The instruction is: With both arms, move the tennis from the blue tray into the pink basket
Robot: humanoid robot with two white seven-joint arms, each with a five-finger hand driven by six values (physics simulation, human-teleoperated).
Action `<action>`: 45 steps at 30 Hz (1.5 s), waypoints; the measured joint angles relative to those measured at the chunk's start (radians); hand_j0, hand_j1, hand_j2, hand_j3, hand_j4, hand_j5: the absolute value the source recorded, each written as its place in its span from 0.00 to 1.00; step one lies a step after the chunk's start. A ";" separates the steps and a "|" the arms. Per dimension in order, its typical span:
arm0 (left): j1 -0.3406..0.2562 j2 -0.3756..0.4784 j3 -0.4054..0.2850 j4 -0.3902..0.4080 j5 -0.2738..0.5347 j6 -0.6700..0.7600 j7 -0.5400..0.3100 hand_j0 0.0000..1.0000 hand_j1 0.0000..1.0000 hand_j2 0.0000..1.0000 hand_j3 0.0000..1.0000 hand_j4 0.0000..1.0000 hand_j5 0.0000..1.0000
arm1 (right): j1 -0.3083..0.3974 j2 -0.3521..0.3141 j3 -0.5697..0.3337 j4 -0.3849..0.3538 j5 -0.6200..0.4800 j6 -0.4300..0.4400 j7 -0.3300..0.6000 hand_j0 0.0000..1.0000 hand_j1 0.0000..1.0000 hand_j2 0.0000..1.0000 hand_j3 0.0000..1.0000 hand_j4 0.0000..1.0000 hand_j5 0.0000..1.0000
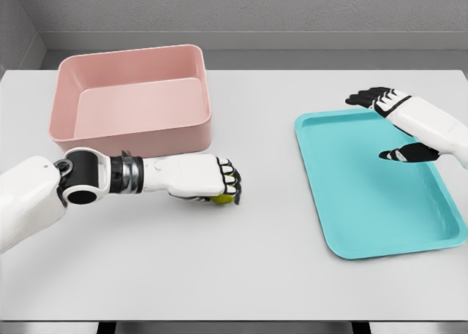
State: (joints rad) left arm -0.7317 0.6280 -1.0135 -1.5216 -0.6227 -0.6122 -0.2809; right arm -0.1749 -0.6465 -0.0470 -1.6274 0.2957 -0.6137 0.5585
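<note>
Ball: a small yellow-green tennis ball (pixel 222 198) sat inside the curled fingers of the left hand (pixel 212 181), over the grey table's middle, just in front of the basket's near wall; only a sliver of it showed.
Handling: likely light, springy and fuzzy, so not slippery; its round shape could roll out of a loose hold, and a wrap around its widest part looked best.
Left hand: white with black fingertips, clamped around the ball, forearm coming in from the table's left edge.
Basket: a pink, rectangular plastic basket (pixel 88 137) stood at the far left corner, nothing visible in it.
Tray: a shallow turquoise-blue plastic tray (pixel 380 217) lay by the right edge, nothing visible on it.
Right hand: the right hand (pixel 391 126) hovered over the tray's far right corner, fingers and thumb apart, gripping nothing.
Hidden: most of the ball; whether it touched the table (pixel 278 275) could not be told; the right forearm ran off the frame.
</note>
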 measured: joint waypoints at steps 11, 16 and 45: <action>-0.046 0.001 0.003 -0.008 0.009 0.000 -0.001 0.56 0.56 0.56 0.56 0.56 0.56 | 0.000 0.001 0.000 0.000 0.000 0.000 -0.001 1.00 1.00 1.00 1.00 1.00 1.00; -0.086 0.009 0.002 -0.012 0.026 0.000 -0.001 0.56 0.56 0.56 0.56 0.56 0.56 | 0.006 0.000 -0.011 0.000 0.000 0.000 -0.001 1.00 1.00 1.00 1.00 1.00 1.00; -0.262 0.136 0.084 0.178 0.144 -0.001 -0.001 0.56 0.56 0.56 0.56 0.56 0.56 | 0.009 0.000 -0.020 0.000 0.000 0.000 -0.001 1.00 1.00 1.00 1.00 1.00 1.00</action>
State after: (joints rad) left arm -0.9940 0.7643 -0.9293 -1.3440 -0.4790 -0.6131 -0.2822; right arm -0.1657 -0.6465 -0.0673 -1.6277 0.2957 -0.6137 0.5574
